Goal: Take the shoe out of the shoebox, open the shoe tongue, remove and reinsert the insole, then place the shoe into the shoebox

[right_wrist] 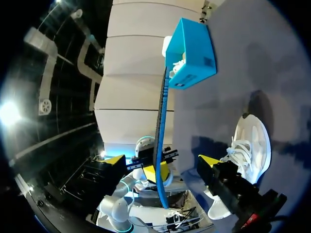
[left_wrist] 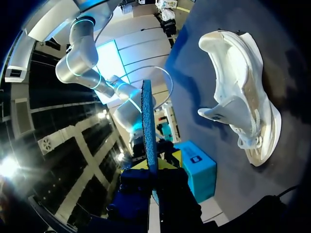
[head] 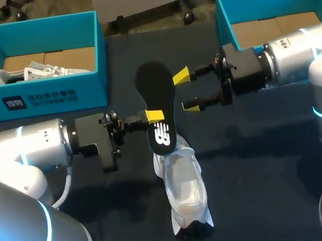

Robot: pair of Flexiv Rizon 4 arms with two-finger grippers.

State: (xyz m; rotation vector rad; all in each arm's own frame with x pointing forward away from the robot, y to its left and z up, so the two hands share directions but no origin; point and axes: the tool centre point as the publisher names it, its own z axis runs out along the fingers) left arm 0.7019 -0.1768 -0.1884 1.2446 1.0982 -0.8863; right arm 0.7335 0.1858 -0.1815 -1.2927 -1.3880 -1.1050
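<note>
Since the insole is out of the shoe, stage: removal done, reinsertion not yet begun, in my judgement.
Insole (head: 156,91): black, held in the air at frame centre of the head view. Its lower end overlaps the shoe's upper end there, but my left wrist view shows it apart from the shoe.
Left gripper (head: 154,116): clamped on the insole about mid-length, coming in from the frame's left.
Right gripper (head: 187,91): fingers spread and holding nothing, just right of the insole's edge. I cannot tell whether the upper tip touches it.
Shoe (head: 183,189): white, lying on the table (head: 261,161) at lower centre, out of any box. In my left wrist view the tongue looks lifted and the opening exposed.
Left shoebox (head: 85,86): teal, upper left of frame, with a second white shoe (head: 30,72) inside.
Right shoebox (head: 224,17): teal, upper right of frame, with only a bare cardboard floor showing.
Done, as judged: shoe taken out, tongue opened, insole pulled.
Outstanding: insole back into the shoe and seated flat, then the shoe back into a shoebox, probably the upper-right one.
Progress: a little past halfway.
Risk noted: the insole is held at its middle, so feeding an end into the opening may need the right gripper to steady the shoe.
</note>
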